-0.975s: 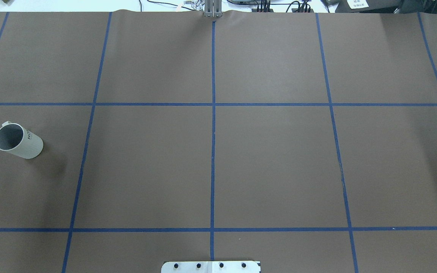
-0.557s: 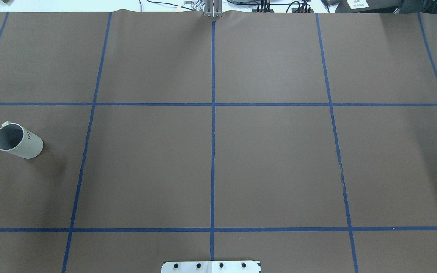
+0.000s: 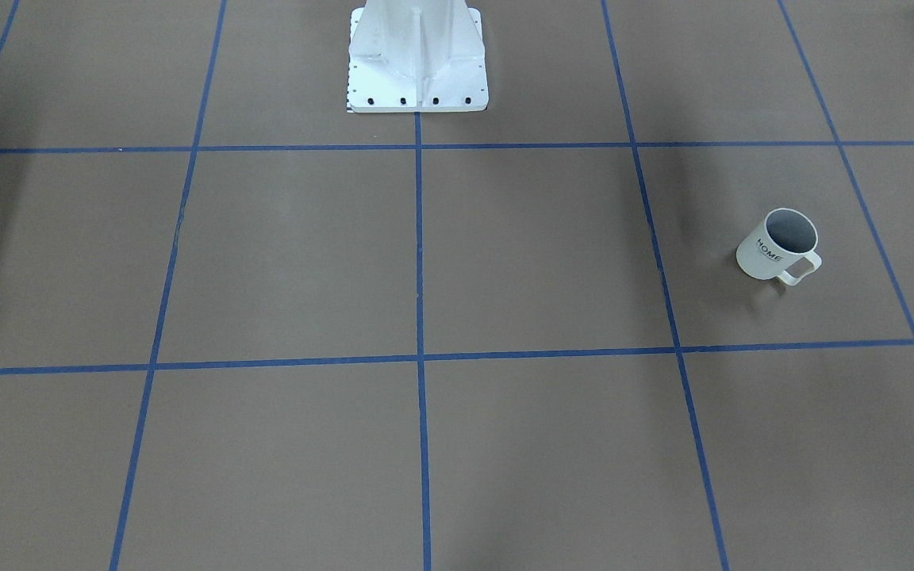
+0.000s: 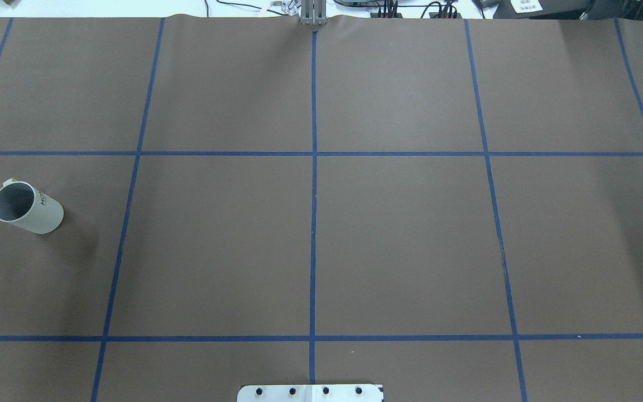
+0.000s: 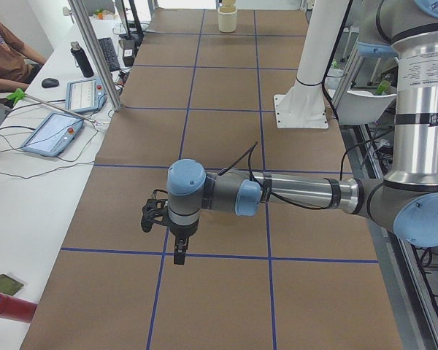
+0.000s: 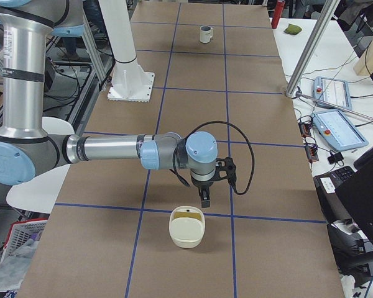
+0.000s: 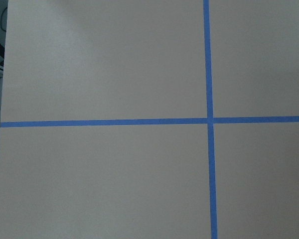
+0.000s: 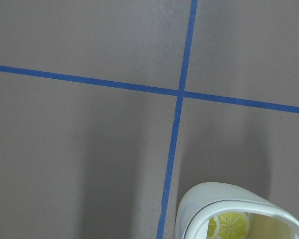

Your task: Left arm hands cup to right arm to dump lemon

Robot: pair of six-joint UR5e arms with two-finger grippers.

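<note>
The cup (image 3: 778,246), a white mug with "HOME" on its side, stands upright with a bare grey inside. It is at the table's left in the overhead view (image 4: 25,207) and far off in the exterior right view (image 6: 205,34). The lemon (image 8: 231,224) lies in a cream container (image 6: 186,228), not in the cup. The right gripper (image 6: 205,198) hangs just above and beside that container. The left gripper (image 5: 179,255) hangs over bare table, and no cup shows in the left wrist view. Both grippers show only in the side views, so I cannot tell whether they are open or shut.
The white robot base (image 3: 417,55) stands at the table's mid edge. Blue tape lines grid the brown table (image 4: 399,240). The operators' desk with tablets (image 5: 55,131) runs along the far side, and a person (image 5: 4,51) sits there. A red bottle (image 5: 7,306) lies near the corner.
</note>
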